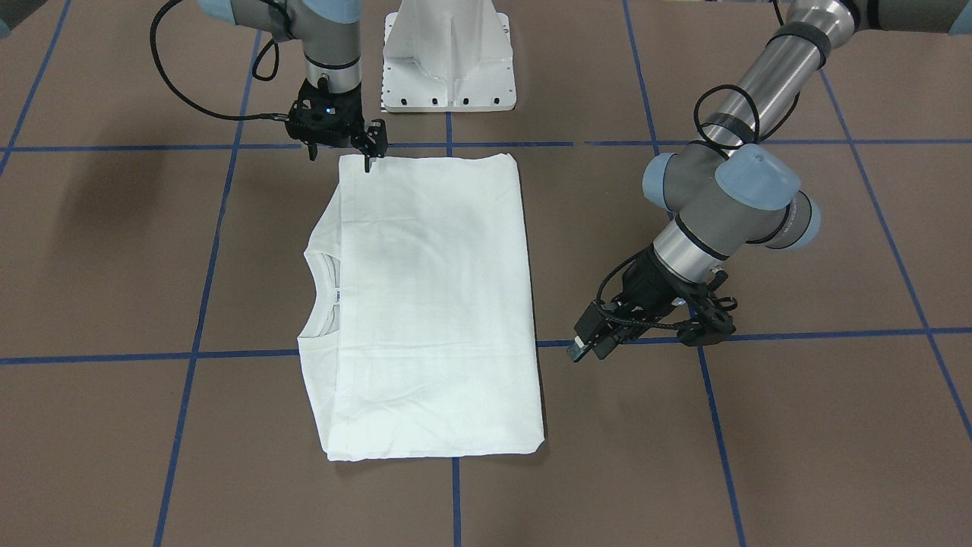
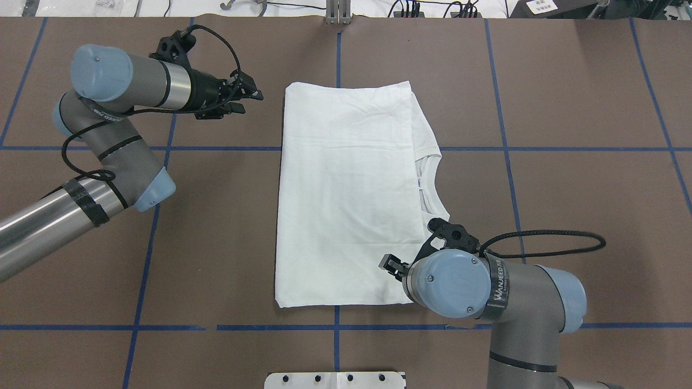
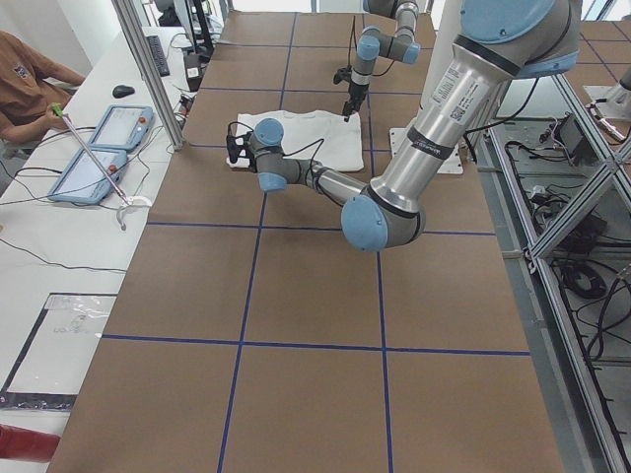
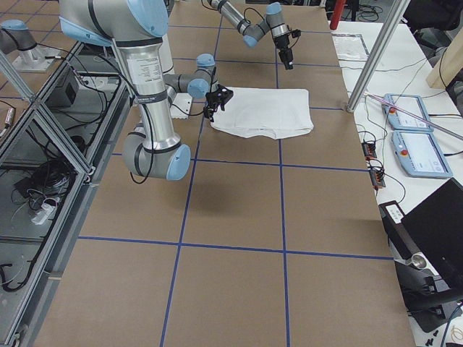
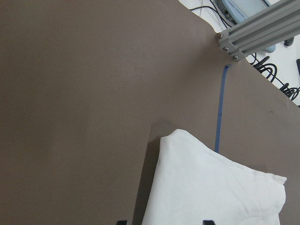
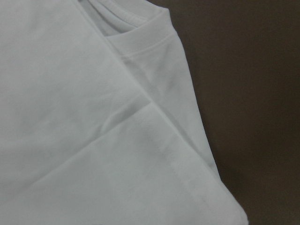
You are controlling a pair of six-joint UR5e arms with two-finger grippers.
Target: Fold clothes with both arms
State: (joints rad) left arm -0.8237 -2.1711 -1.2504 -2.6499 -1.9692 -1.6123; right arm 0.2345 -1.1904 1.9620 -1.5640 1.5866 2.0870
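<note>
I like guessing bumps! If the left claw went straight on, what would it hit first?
Probably the shirt: the left claw points at its far corner, though its height is unclear.

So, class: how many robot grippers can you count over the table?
2. The left gripper sits beside the T-shirt's far corner; the right gripper is at its near, collar-side corner.

One white T-shirt [image 1: 433,304], two arms, one pedestal stand [image 1: 448,53], one desk [image 1: 683,456].
Beside the T-shirt: one left arm [image 1: 729,197], one right arm [image 1: 330,45], each with two fingers [image 1: 376,140].
</note>
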